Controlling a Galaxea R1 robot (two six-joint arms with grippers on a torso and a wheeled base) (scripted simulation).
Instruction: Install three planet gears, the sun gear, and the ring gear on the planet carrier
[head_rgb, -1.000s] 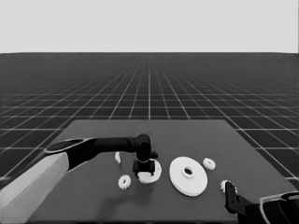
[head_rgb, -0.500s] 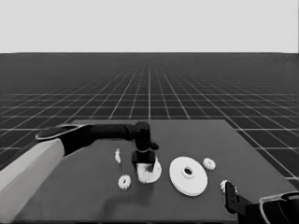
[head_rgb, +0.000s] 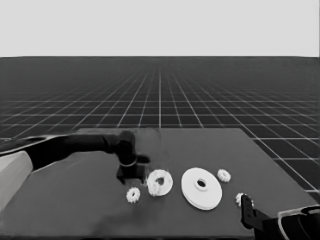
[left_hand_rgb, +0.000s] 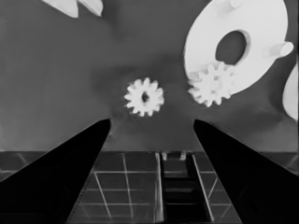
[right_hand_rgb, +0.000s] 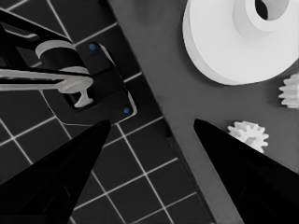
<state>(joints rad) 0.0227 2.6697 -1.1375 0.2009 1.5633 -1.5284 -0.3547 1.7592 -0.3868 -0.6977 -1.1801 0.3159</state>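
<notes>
Left gripper (left_hand_rgb: 152, 128): it is hanging over the table (head_rgb: 75, 210) near the left-middle, and its jaws are standing wide apart with nothing between them.
Loose planet gear (left_hand_rgb: 144, 96): it is lying flat on the table just ahead of the open jaws, roughly midway between the two tips and touching neither. In the head view the same gear (head_rgb: 133, 195) is sitting just beside the gripper, on the near side.
Smaller round part (left_hand_rgb: 236, 44): the planet carrier is lying ahead of the jaws and off to one side, with short pegs standing up from its face. One gear (left_hand_rgb: 212, 84) is already sitting on its edge.
Larger round part (head_rgb: 201, 187): the ring gear is resting flat, well beyond the smaller one, hub upward.
Other gears: one (head_rgb: 224, 175) is lying just past the larger part, another (right_hand_rgb: 248, 134) close to the right fingers.
Right gripper (right_hand_rgb: 152, 128): it is waiting at the table's near right corner, jaws spread and empty.
Handling: the loose gear is looking light, stiff and small; its toothed rim is probably giving the best hold, pinched across opposite sides.
Orientation: the gear has no long axis; its bore is pointing straight up, as a peg would need.
</notes>
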